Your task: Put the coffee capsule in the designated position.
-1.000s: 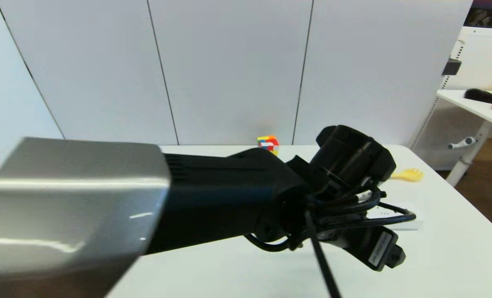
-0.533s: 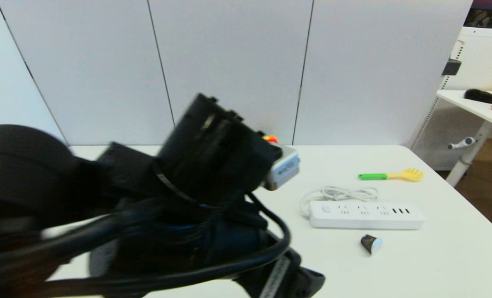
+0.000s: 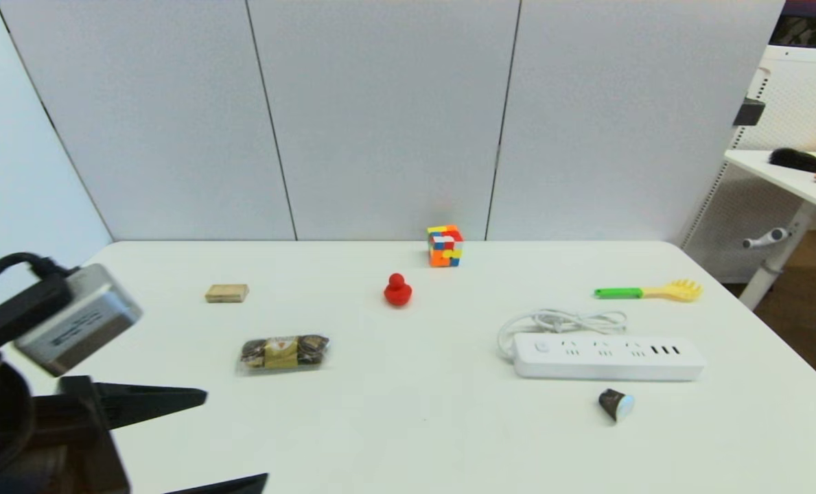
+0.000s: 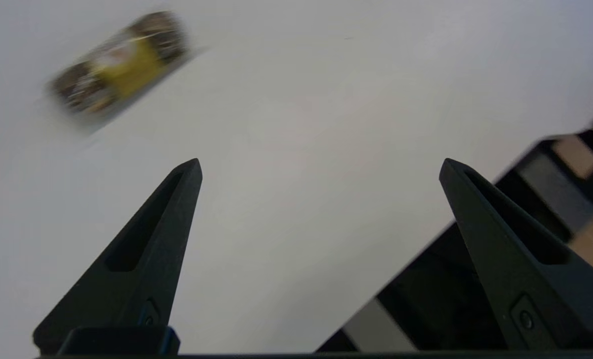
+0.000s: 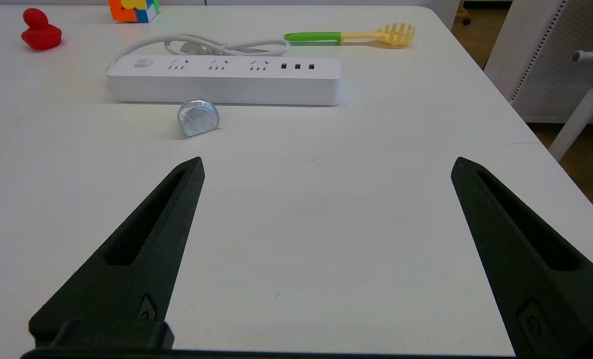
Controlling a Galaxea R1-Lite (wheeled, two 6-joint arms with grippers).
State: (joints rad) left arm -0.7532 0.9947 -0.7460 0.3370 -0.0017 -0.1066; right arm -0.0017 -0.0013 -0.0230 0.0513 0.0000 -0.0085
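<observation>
The left arm has swung clear of the head view since a moment ago and is now moving above the tabletop's (image 3: 408,425) near-left corner. Its left gripper (image 3: 232,439) hangs empty, fingers (image 4: 146,259) spread wide. The coffee capsule (image 3: 616,405) lies on its side far off to their right, just before the power strip (image 3: 607,357); the right gripper (image 5: 326,164), fingers likewise apart, is nearer it.

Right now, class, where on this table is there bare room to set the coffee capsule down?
Bare: the near middle, between the chocolate pack and the coffee capsule. Crowded: the right, with power strip and green-handled fork.
</observation>
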